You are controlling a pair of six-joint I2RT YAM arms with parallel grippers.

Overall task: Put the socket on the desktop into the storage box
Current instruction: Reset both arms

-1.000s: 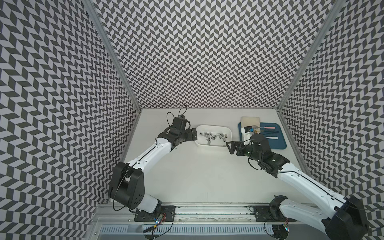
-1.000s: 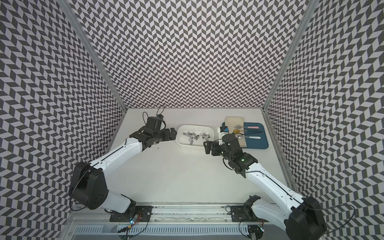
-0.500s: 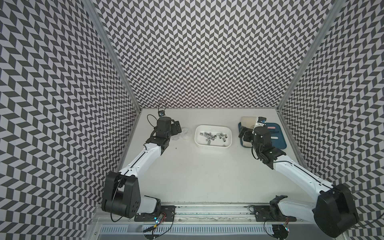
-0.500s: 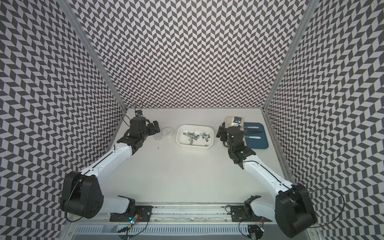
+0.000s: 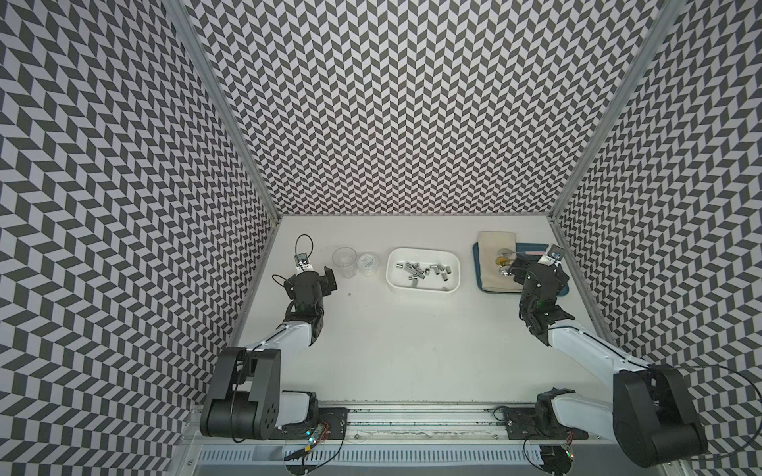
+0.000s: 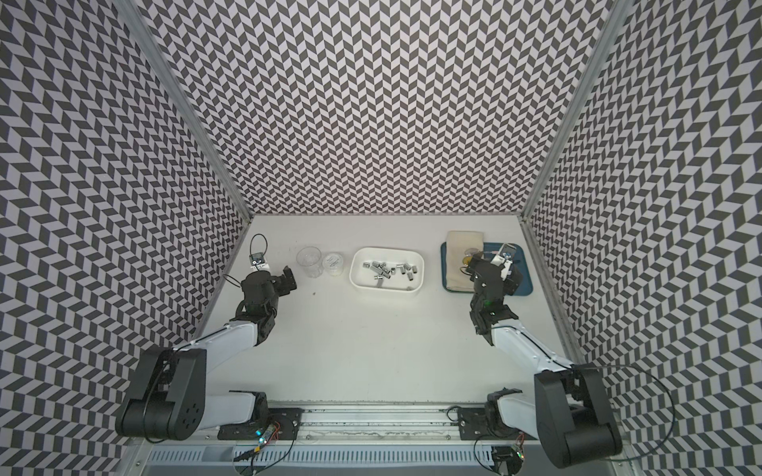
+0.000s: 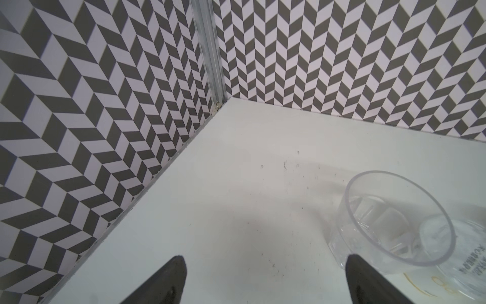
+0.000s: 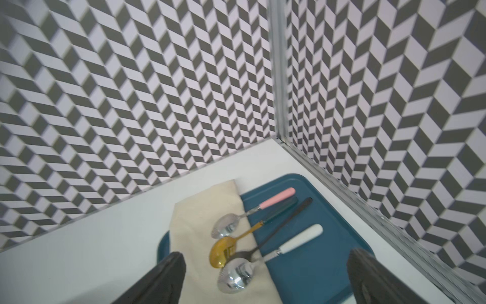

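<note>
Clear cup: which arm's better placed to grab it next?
Left. The left gripper, open, is beside the clear cup; the right gripper is over the blue tray, past the storage box.

blue tray (image 8: pixel 315 271) | beige cloth (image 8: pixel 194 223) on it | four spoons (image 8: pixel 226 225), bowls on cloth | end effector (image 8: pixel 267 255) wide

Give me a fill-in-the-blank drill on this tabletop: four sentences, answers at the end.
1. The sockets lie ____ the storage box.
2. The blue tray holds a cloth and ____ spoons.
3. The clear cup stands upright on the robot's ____ side of the storage box.
4. The left hand and the right hand are both ____, holding nothing.

Missing words: inside; four; left; open
</note>
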